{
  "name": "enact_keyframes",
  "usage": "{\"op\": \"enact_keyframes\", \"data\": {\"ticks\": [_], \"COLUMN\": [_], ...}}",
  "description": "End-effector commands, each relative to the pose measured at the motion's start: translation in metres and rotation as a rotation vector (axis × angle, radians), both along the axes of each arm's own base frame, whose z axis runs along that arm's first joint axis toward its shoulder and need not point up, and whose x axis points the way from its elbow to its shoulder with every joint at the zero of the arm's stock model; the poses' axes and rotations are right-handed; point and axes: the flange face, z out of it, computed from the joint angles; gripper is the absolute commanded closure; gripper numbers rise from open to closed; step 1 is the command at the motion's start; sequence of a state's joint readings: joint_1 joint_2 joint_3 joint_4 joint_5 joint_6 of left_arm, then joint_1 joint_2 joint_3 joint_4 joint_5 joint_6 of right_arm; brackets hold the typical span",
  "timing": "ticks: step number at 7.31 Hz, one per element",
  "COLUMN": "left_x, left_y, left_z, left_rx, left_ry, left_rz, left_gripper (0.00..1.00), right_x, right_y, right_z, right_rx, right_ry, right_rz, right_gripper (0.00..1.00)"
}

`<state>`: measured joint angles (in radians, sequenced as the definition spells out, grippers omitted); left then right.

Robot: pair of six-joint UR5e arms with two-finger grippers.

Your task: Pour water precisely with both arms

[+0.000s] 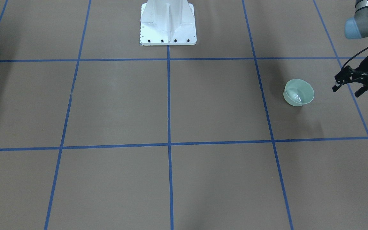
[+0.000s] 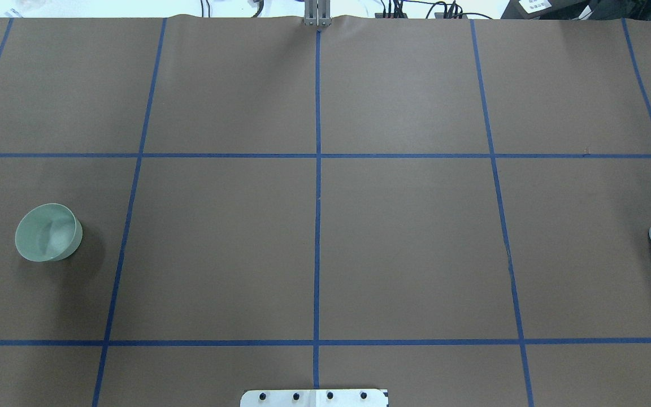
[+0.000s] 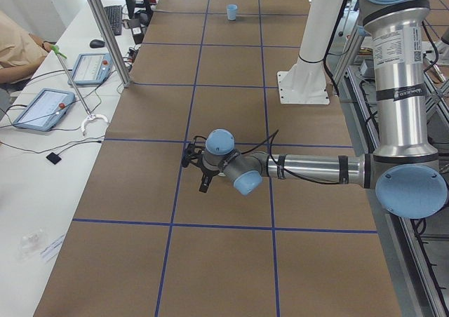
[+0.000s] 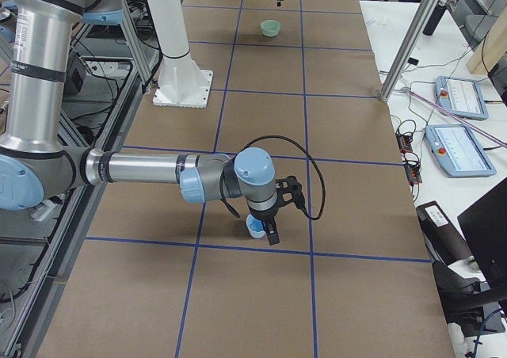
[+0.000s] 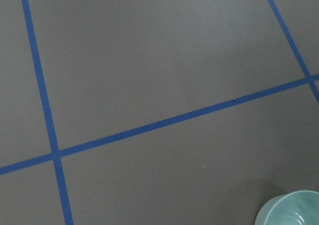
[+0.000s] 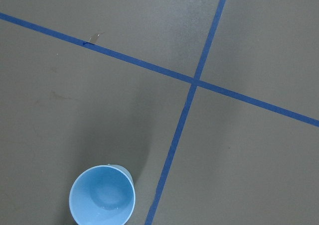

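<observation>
Left end effector [image 1: 347, 88]: fingers spread wide and empty, just beside the pale green bowl [image 1: 299, 92], probably lined up to grasp it.
Right end effector [image 4: 271, 230]: over the light-blue cup [image 6: 101, 195]; how wide it stands cannot be told.
Water [image 1: 295, 95]: a silvery glint inside the bowl.
Surroundings: bowl and cup are well apart at opposite ends of the desk [image 2: 314, 243]; the white pedestal [image 1: 168, 25] stands at the robot's edge.

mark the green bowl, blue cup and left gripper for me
Pale green bowl [image 2: 48, 232]: overhead view, on its inner floor.
Light-blue cup [image 6: 101, 196]: right wrist view, on its inside bottom.
Left gripper [image 1: 346, 91]: front-facing view, midway between its spread fingertips.
</observation>
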<state>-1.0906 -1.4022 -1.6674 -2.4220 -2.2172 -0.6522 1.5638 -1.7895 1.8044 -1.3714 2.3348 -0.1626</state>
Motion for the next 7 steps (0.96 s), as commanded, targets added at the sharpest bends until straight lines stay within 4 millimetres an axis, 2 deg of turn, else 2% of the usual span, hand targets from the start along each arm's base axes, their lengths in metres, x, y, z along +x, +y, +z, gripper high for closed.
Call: {"op": "enact_keyframes", "data": {"ticks": [1, 2, 3, 4, 5, 7], "left_x": [0.063, 0.077, 0.082, 0.083, 0.086, 0.086], "left_y": [0.024, 0.029, 0.031, 0.032, 0.034, 0.033], "left_z": [-0.002, -0.001, -0.001, 0.000, 0.001, 0.000], "left_rx": [-0.031, -0.025, -0.022, -0.017, -0.015, -0.010], "left_ry": [0.000, -0.010, -0.016, -0.017, -0.020, -0.021], "left_rz": [-0.005, 0.003, 0.012, 0.019, 0.030, 0.027], "left_gripper": [0.00, 0.01, 0.08, 0.44, 0.97, 1.00], "right_x": [0.000, 0.000, 0.000, 0.000, 0.000, 0.000], "right_y": [0.000, 0.000, 0.000, 0.000, -0.001, -0.001], "right_z": [0.000, 0.000, 0.000, 0.000, -0.001, -0.002], "right_rx": [-0.001, 0.000, 0.002, 0.002, 0.004, 0.004], "right_ry": [0.000, 0.000, 0.002, 0.000, 0.000, 0.001], "right_rz": [0.001, 0.001, 0.001, 0.001, 0.002, 0.001], "right_gripper": [0.00, 0.00, 0.00, 0.00, 0.00, 0.00]}}
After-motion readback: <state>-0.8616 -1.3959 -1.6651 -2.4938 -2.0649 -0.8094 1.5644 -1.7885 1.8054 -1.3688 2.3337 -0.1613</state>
